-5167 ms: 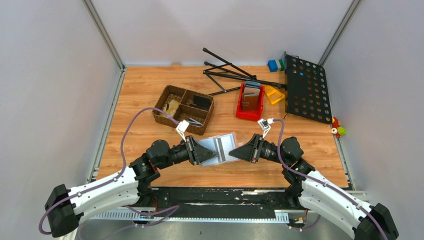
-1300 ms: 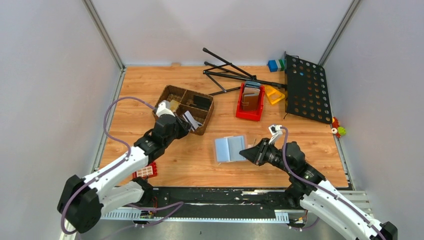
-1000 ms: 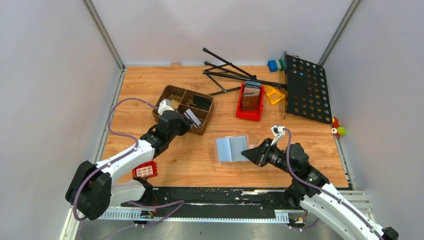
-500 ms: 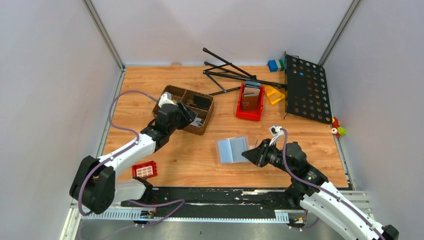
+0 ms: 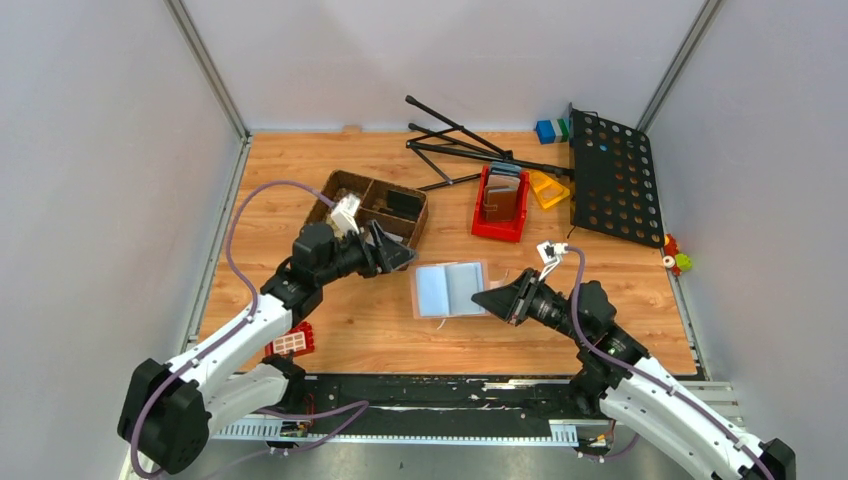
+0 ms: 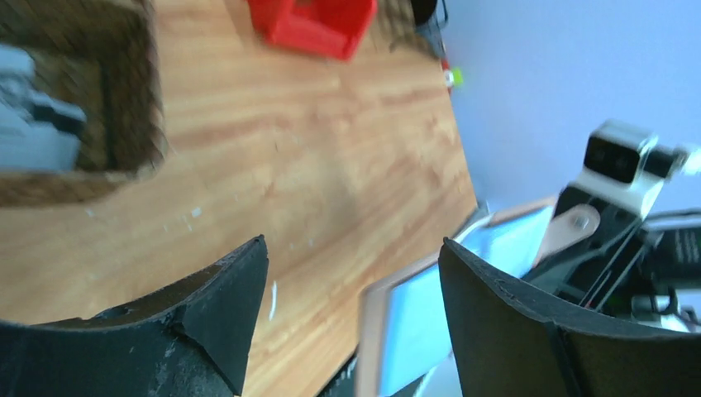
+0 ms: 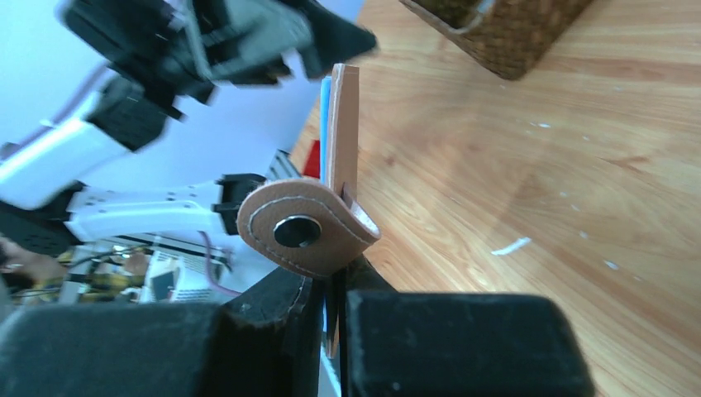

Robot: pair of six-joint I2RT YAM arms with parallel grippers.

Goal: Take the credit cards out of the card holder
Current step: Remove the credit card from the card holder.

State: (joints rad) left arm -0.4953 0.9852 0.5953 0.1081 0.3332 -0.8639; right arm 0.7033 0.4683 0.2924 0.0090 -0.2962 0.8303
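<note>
The card holder (image 5: pixel 448 289) is open, its light inside facing up, held off the table. My right gripper (image 5: pixel 484 298) is shut on its right edge. In the right wrist view the holder (image 7: pixel 341 132) stands edge-on above the shut gripper (image 7: pixel 335 289), its brown snap tab (image 7: pixel 302 227) in front. My left gripper (image 5: pixel 403 258) is open and empty, just left of the holder; the left wrist view shows the holder's tan-edged corner (image 6: pixel 422 322) close to the open gripper (image 6: pixel 351 248). A blurred pale grey card (image 6: pixel 33 124) lies in the wicker basket (image 5: pixel 345 183). A black card (image 5: pixel 404 203) lies in its right compartment.
A red bin (image 5: pixel 502 200) holding wallets stands behind the holder, with a yellow piece (image 5: pixel 548 187) beside it. Black stand legs (image 5: pixel 460 145) and a black perforated panel (image 5: pixel 612 175) lie at the back right. A small red brick (image 5: pixel 290 342) sits by the left arm.
My left gripper came away from the basket and swung right to the holder's left edge, now empty. My right gripper carried the open holder a little left, toward it.
</note>
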